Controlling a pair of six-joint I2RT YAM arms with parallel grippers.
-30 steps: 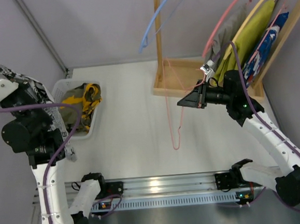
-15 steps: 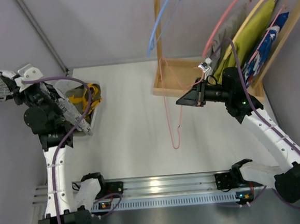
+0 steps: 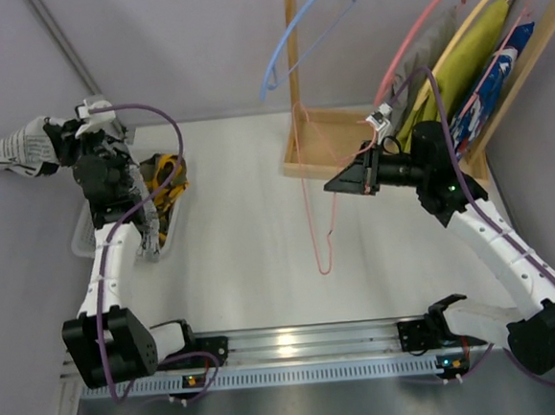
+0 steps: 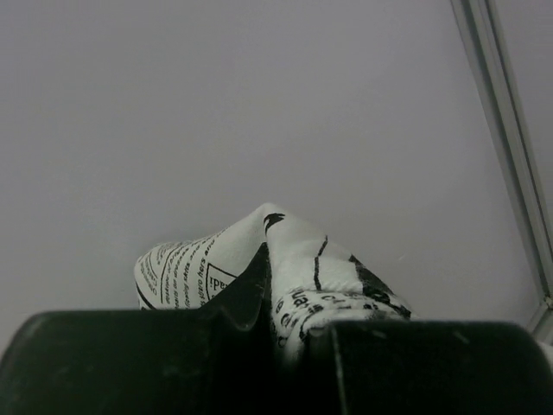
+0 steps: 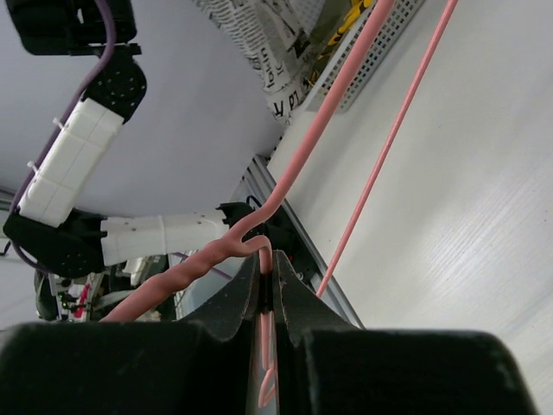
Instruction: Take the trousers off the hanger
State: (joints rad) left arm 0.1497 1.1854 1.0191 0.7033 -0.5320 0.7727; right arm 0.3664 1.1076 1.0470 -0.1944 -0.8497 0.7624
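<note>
Left arm has shifted over the last 1 s. Left gripper (image 3: 57, 145) stays clamped on trousers (image 3: 12, 153), well apart from hanger (image 3: 309, 197). Right gripper (image 5: 268, 270) pinches the bare hanger: removal looks done.

Soft, even light falls from above, and the white counter (image 3: 242, 239) is bright with only faint shadows. A glare patch gleams on the metal rail (image 3: 288, 339). In the wrist views, the left fingers (image 4: 112, 363) and right fingers (image 5: 406, 372) are dark, blurred masses.
</note>
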